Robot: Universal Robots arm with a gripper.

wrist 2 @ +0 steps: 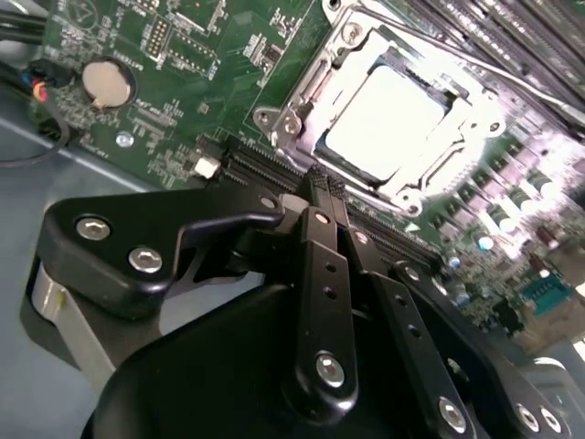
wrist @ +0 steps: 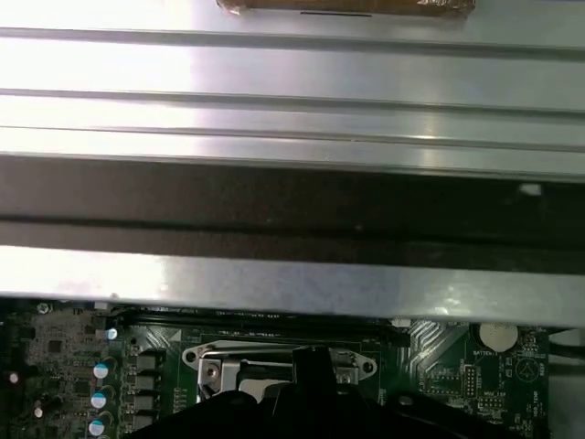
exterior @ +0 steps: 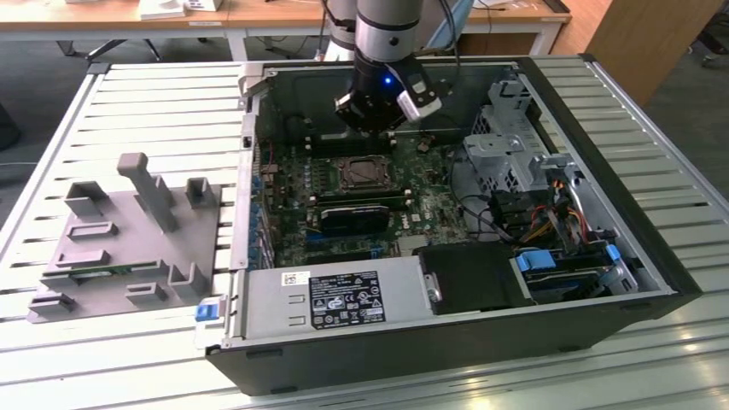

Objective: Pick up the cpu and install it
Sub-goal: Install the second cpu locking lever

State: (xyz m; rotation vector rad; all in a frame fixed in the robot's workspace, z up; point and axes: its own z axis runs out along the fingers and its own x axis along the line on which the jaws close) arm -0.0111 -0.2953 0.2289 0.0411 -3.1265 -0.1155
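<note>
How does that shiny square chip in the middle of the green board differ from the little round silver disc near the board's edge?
The cpu is square and sits framed inside a metal socket bracket; the coin battery is round and sits in a small black holder. The cpu is clearly the larger of the two. The cpu lies just beyond the gripper, while the coin battery lies farther off to the side. Both are flat, silvery and mounted on the same motherboard.

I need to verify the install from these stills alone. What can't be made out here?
- Whether the shiny silver square cpu is fully seated: glare washes out its top in the second wrist view.
- Socket front half in the first wrist view: the black gripper covers it.
- The cpu in the exterior view: too small inside the open black computer case to judge.
- The closed fingers hold nothing visible.
</note>
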